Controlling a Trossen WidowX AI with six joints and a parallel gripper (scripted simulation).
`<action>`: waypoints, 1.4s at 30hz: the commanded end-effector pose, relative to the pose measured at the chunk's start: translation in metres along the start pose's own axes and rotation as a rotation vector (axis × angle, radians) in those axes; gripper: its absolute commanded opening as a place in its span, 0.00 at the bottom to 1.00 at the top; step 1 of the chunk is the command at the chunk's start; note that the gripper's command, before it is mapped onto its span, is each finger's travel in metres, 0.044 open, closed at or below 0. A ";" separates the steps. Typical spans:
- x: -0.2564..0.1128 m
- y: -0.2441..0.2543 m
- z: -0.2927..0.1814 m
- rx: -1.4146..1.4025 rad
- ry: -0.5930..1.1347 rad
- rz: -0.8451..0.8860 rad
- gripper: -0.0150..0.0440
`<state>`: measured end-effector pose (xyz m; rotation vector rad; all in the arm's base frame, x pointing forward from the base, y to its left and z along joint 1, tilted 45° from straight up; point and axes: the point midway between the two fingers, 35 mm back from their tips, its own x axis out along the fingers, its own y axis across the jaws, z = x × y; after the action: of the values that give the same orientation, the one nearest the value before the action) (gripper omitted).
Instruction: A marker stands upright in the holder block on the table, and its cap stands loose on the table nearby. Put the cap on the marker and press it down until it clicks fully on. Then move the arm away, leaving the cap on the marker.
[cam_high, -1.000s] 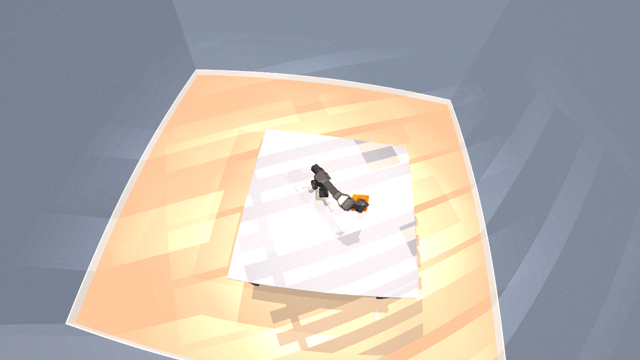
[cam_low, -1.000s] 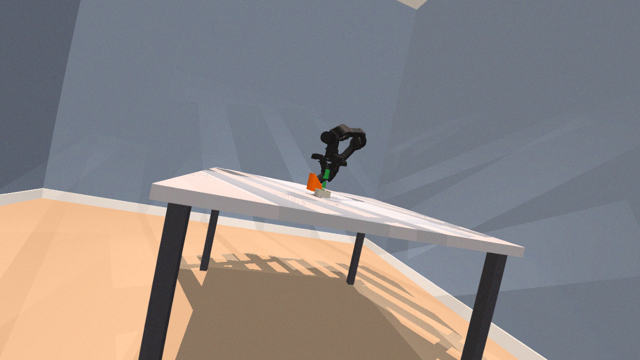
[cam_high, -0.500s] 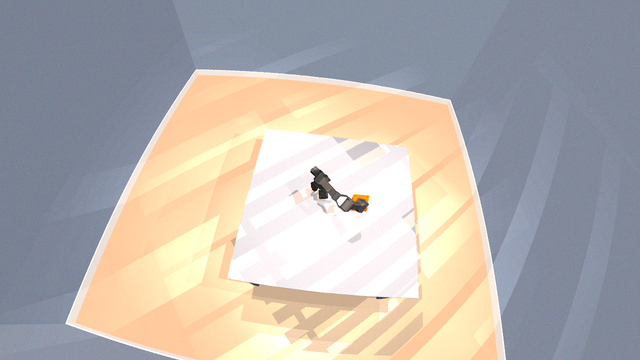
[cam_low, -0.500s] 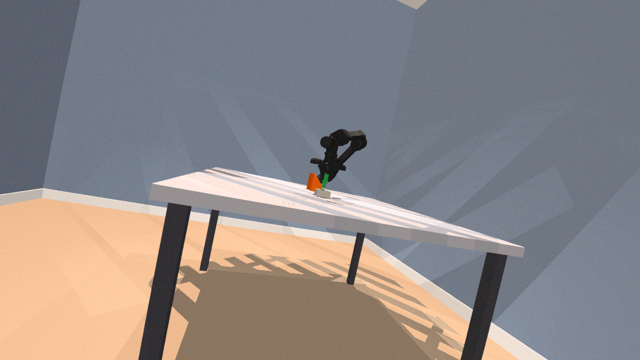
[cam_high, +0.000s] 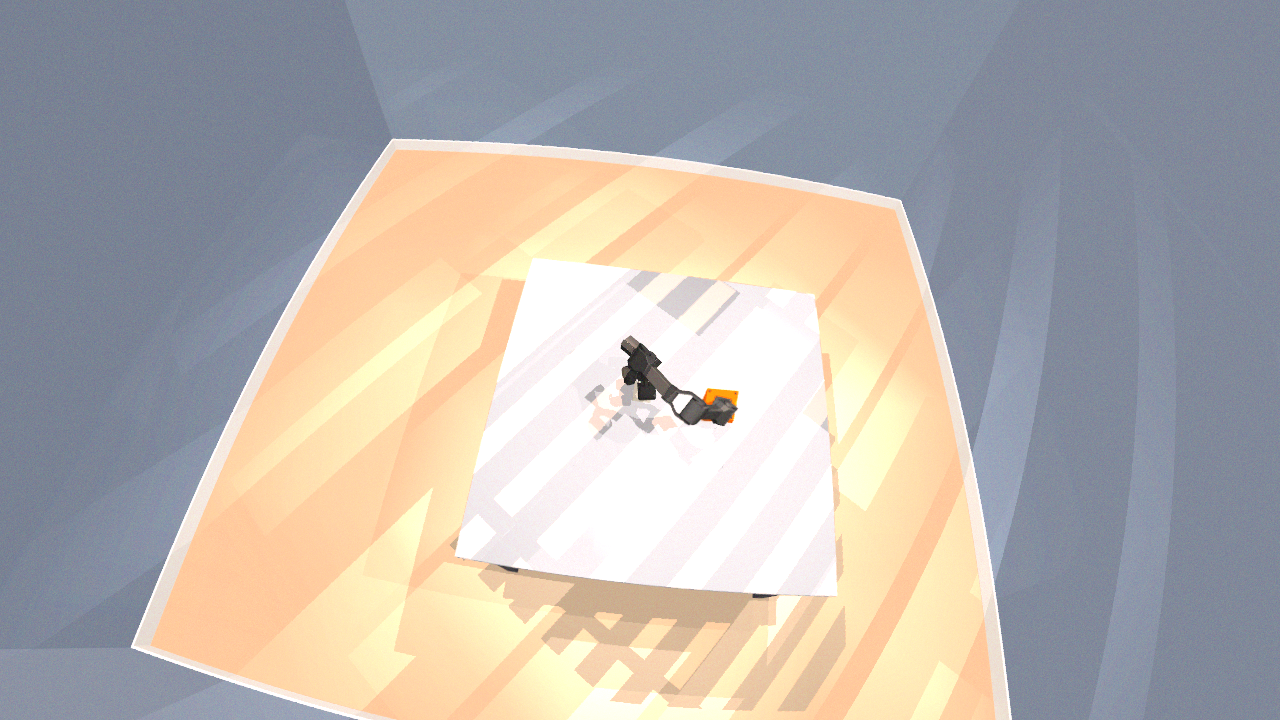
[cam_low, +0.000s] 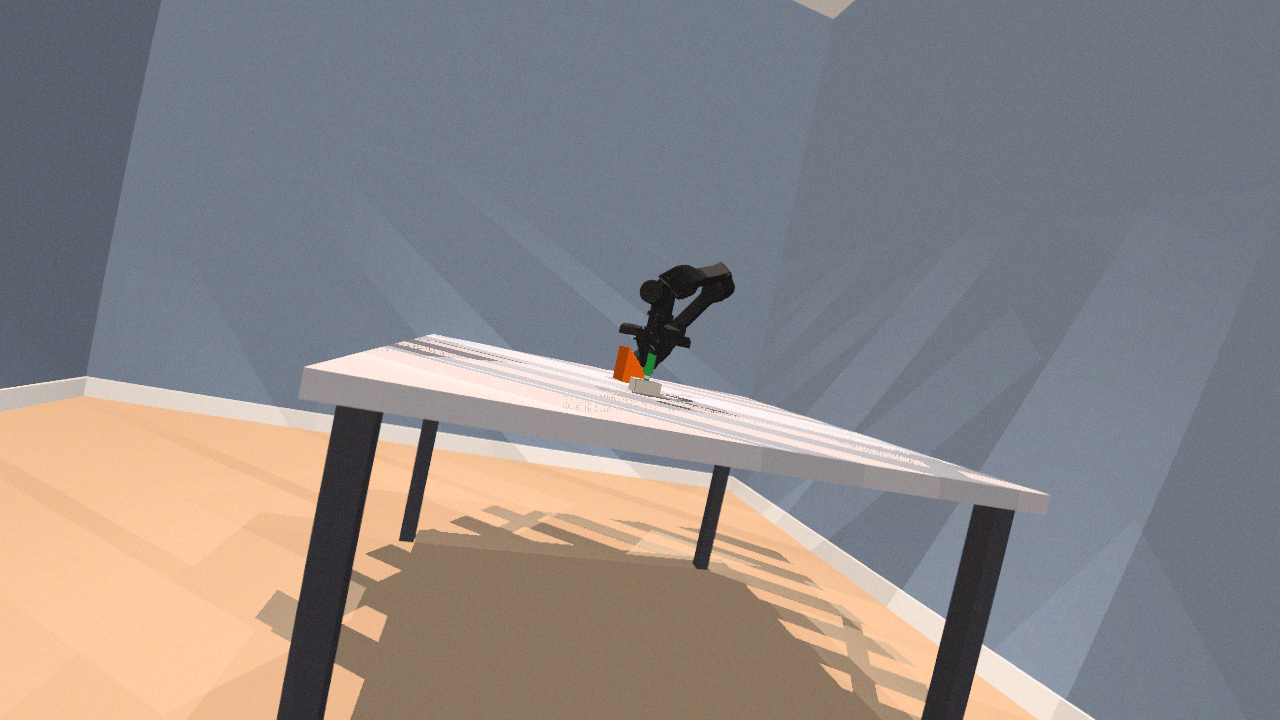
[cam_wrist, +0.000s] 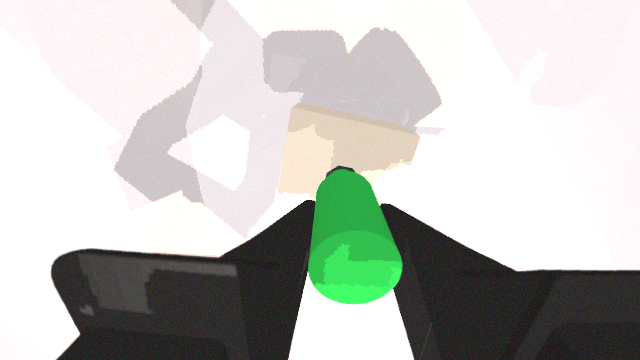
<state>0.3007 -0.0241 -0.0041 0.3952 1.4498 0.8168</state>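
My gripper (cam_low: 650, 361) (cam_wrist: 346, 211) is shut on the green cap (cam_low: 649, 363) (cam_wrist: 345, 215), one finger on each side, and points down at the holder block. The cap is directly over the pale holder block (cam_low: 644, 387) (cam_wrist: 307, 155), low down at the marker's place. The marker's green body is hidden in the wrist view, behind or inside the cap; only a bit of the dark ring at the hole shows past the cap's far end. How far the cap sits down on the marker cannot be told. In the top view the arm hides the cap and fingertips.
An orange block (cam_high: 708, 394) (cam_low: 622, 363) stands at the arm's base, close to the holder in the exterior view. The white table (cam_high: 572, 510) (cam_low: 537, 414) carries striped shadows. The folded arm (cam_high: 657, 379) (cam_low: 708, 300) reaches over from its base.
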 end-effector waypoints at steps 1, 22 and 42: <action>0.001 0.000 0.000 0.004 -0.002 0.003 0.25; -0.022 -0.002 0.001 0.001 0.001 -0.002 1.00; -0.065 -0.004 -0.004 0.174 -0.001 0.000 0.42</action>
<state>0.3032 -0.0725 0.0397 0.5242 1.5222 0.6978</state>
